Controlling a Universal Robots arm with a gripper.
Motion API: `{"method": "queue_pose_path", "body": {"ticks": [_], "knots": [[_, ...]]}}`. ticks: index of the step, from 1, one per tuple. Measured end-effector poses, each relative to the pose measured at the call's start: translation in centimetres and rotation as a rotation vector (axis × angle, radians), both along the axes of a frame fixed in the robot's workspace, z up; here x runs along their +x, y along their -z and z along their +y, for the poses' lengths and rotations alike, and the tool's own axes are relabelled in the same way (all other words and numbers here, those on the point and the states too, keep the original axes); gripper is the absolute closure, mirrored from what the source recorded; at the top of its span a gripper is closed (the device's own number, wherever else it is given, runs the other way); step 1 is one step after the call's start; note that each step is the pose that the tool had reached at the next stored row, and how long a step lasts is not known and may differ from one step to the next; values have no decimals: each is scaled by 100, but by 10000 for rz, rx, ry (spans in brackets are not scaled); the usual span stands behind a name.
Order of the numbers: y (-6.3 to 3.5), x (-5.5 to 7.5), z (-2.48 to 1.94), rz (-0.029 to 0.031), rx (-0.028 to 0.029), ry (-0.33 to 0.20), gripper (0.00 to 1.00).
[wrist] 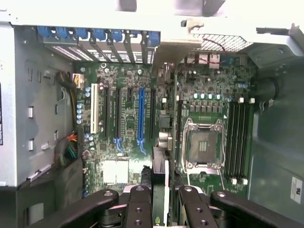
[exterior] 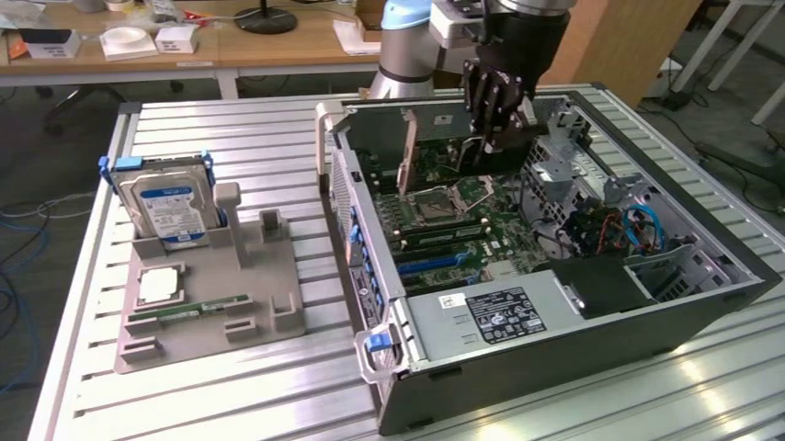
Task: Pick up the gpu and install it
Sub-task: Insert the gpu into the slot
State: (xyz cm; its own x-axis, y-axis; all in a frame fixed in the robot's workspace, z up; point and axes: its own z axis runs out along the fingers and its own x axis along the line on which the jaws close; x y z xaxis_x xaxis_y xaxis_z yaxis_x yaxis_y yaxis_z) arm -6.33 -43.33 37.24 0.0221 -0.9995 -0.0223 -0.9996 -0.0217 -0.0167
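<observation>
The gpu (exterior: 481, 152) hangs edge-on under my gripper (exterior: 497, 129), above the motherboard (exterior: 454, 216) inside the open computer case (exterior: 687, 312). The black fingers are shut on the card's upper edge. In the wrist view the gpu (wrist: 159, 164) is a thin strip running between the finger links (wrist: 137, 204), with my gripper (wrist: 159, 202) clamped around it. It hovers over the board between the long blue slot (wrist: 140, 114) and the empty processor socket (wrist: 203, 145). The card stands clear of the board and sits in no slot.
On the exterior view's left, a grey holder (exterior: 264, 303) carries a hard drive (exterior: 172, 207), a processor chip (exterior: 160, 285) and a memory stick (exterior: 190, 312). In the case, the power supply (exterior: 491, 312) lies near the front, cables (exterior: 638, 230) at the exterior view's right.
</observation>
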Motion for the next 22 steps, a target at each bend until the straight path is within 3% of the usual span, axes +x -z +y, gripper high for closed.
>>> {"method": "queue_pose_path", "body": {"ticks": [3, 9, 22], "knots": [[52, -6, -8, 33, 1, -52, 73], [88, -31, -67, 40, 1, -131, 73], [299, -118, -84, 165, -10, -256, 73]]}}
